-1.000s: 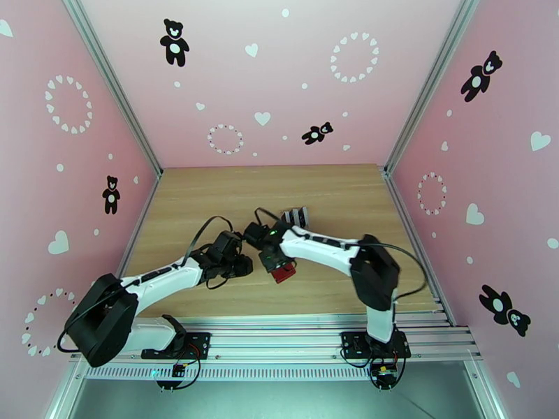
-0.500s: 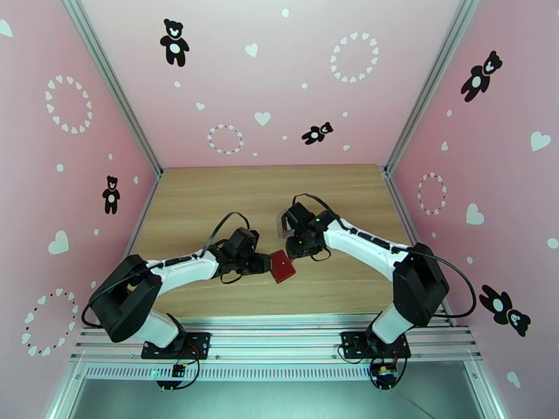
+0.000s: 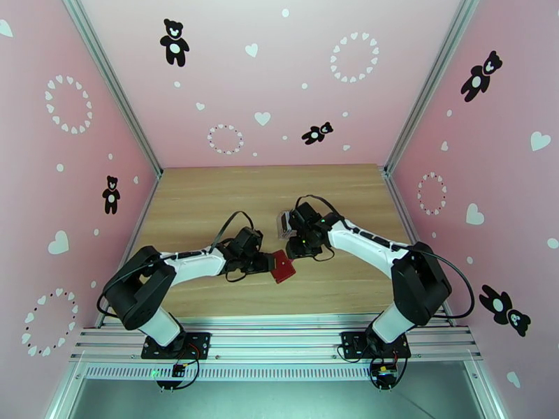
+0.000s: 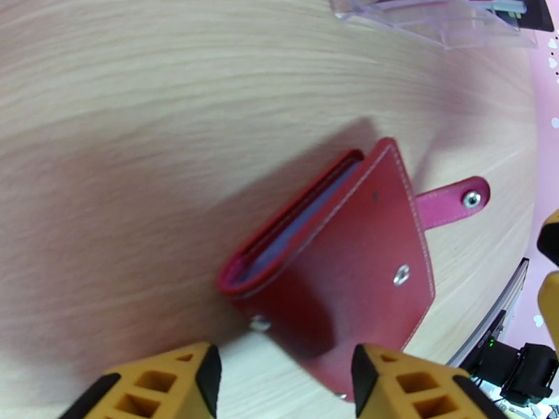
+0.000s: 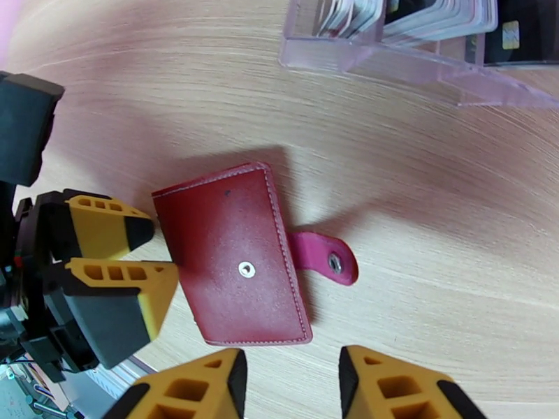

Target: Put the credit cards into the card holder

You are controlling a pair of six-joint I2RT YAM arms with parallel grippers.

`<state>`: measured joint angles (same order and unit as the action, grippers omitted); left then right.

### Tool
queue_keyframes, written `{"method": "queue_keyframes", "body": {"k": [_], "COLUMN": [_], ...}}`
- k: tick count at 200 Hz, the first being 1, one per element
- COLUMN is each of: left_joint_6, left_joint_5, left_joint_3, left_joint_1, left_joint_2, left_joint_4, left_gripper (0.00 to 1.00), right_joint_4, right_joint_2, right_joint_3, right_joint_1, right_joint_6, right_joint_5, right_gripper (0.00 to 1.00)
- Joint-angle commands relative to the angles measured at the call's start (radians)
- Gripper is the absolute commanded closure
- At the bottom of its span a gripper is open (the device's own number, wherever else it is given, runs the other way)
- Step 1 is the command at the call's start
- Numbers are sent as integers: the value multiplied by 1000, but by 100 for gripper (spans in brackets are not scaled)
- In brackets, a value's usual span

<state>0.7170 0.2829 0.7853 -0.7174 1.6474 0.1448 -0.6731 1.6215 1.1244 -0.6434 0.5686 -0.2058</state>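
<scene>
Top external view: the dark-red card holder (image 3: pixel 282 266) lies flat on the wooden desk (image 3: pixel 209 197), near its centre. The left gripper (image 3: pixel 265 262) sits at 9 o'clock of the card holder, low over the desk. The right gripper (image 3: pixel 299 244) sits at 1 o'clock of it. The clear plastic rack (image 3: pixel 283 223) stands at 12 o'clock of the card holder and is mostly covered by the right wrist.

Left wrist view: the left gripper (image 4: pixel 283 377) has its fingers (image 4: pixel 175 382) spread. The near corner of the card holder (image 4: pixel 349 260) lies at the mouth of the gap, and bare desk shows between it and one finger. The cover is folded over and grey inner pockets show along the open edge. The snap tab (image 4: pixel 454 200) is unfastened and sticks out at 2 o'clock.

Right wrist view: the right gripper (image 5: pixel 290 375) has its fingers (image 5: pixel 398 385) spread, with bare desk between them. The card holder (image 5: pixel 230 260) is at 11 o'clock of the fingertips. The left gripper (image 5: pixel 159 253) is at the card holder's 9 o'clock edge; contact cannot be determined. The credit cards (image 5: pixel 391 12), pale and black, stand in the slots of the rack (image 5: pixel 391 61) at 1 o'clock, apart from the card holder.
</scene>
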Motion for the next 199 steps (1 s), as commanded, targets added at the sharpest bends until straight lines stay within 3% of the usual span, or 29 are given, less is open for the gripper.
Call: {"method": "queue_keyframes", "body": {"k": [1, 98, 199], "left_joint_6": [0, -59, -91], "left_joint_5": [-13, -79, -39], "left_joint_3": [22, 152, 242], "left_joint_1": [-6, -6, -6], "left_joint_2": [33, 73, 145], "left_joint_4": [5, 106, 104], "left_gripper": [45, 45, 46], "right_joint_4": [18, 55, 77], "right_joint_2": [-35, -37, -87], "right_joint_3": [-29, -64, -125], "right_joint_1": [12, 52, 109], "right_joint_6": [-4, 7, 51], "right_joint_5": [-30, -85, -107], "right_gripper": [60, 61, 65]}}
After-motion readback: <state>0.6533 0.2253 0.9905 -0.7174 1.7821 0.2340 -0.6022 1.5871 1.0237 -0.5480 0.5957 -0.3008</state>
